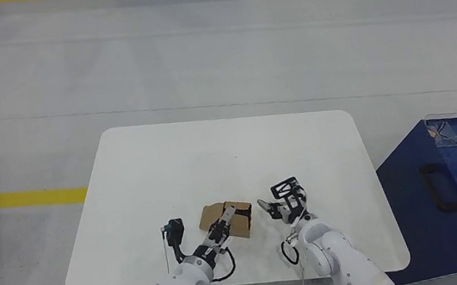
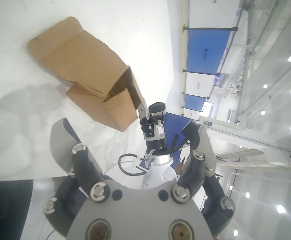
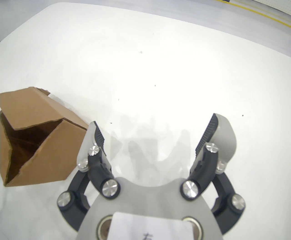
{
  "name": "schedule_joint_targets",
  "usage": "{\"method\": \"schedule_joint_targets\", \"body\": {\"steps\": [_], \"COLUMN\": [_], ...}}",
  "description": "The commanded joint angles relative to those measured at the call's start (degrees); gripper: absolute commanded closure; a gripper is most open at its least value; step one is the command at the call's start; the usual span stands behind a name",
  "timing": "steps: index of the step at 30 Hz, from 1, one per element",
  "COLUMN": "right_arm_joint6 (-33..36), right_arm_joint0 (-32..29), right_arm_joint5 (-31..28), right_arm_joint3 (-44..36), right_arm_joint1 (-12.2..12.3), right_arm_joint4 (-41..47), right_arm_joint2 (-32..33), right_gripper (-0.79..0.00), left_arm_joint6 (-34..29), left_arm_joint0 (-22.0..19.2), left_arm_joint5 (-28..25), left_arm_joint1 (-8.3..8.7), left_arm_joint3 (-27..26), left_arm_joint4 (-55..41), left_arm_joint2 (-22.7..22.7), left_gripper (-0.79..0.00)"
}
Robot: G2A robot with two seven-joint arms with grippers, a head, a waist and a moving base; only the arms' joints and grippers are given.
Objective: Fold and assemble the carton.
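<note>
Brown cardboard carton (image 3: 34, 104) lying on its side on the white counter (image 1: 213, 153), close to the robot-side edge and about midway along it. The carton is partly erected. One end is open, its flaps loose and the dark interior exposed, and this end is turned toward the right hand (image 3: 154, 120). The far end carries a flap resting on the counter.

Right hand: fingers spread wide with nothing between them, low over the counter just beside the open end. One finger (image 3: 96, 134) stands next to a flap edge; contact cannot be told.

Left hand (image 2: 125, 122): fingers likewise spread wide and holding nothing, positioned over the carton's robot-side part. Whether it touches the cardboard cannot be told.
</note>
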Motion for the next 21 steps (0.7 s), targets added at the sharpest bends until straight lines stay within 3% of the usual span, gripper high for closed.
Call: {"method": "schedule_joint_targets", "body": {"steps": [1,4,9,18,21], "right_arm_joint6": [-0.13,-0.26,-0.27,-0.55,-1.17], "right_arm_joint0": [-0.32,-0.79,-1.33,-1.75,-2.35], "right_arm_joint5": [0.03,0.13,0.33,-0.24,0.50], "right_arm_joint3": [-0.52,-1.13,-1.74,-2.22,-3.04], "right_arm_joint1": [0.02,0.01,-0.06,-0.03,-0.05], "right_arm_joint4": [0.54,0.76,1.15,0.35,-0.28], "right_arm_joint2": [0.60,1.09,1.38,1.31,1.56], "right_gripper": [-0.785,-0.785,-0.785,-0.785,-0.785], "left_arm_joint6": [1.07,-1.54,1.90,1.49,5.54], "left_arm_joint0": [1.32,2.89,3.29,3.35,3.13], "left_arm_joint5": [-8.01,-16.04,-27.71,-28.80,-30.90], "left_arm_joint1": [0.07,0.11,-0.13,-0.19,-0.37], "left_arm_joint3": [1.78,4.95,11.63,12.29,15.53], "left_arm_joint4": [0.19,-4.77,-5.64,-6.36,-2.39], "left_arm_joint2": [-0.46,-1.74,-3.02,-3.15,-2.80], "left_gripper": [-0.785,-0.785,-0.785,-0.785,-0.785]}}
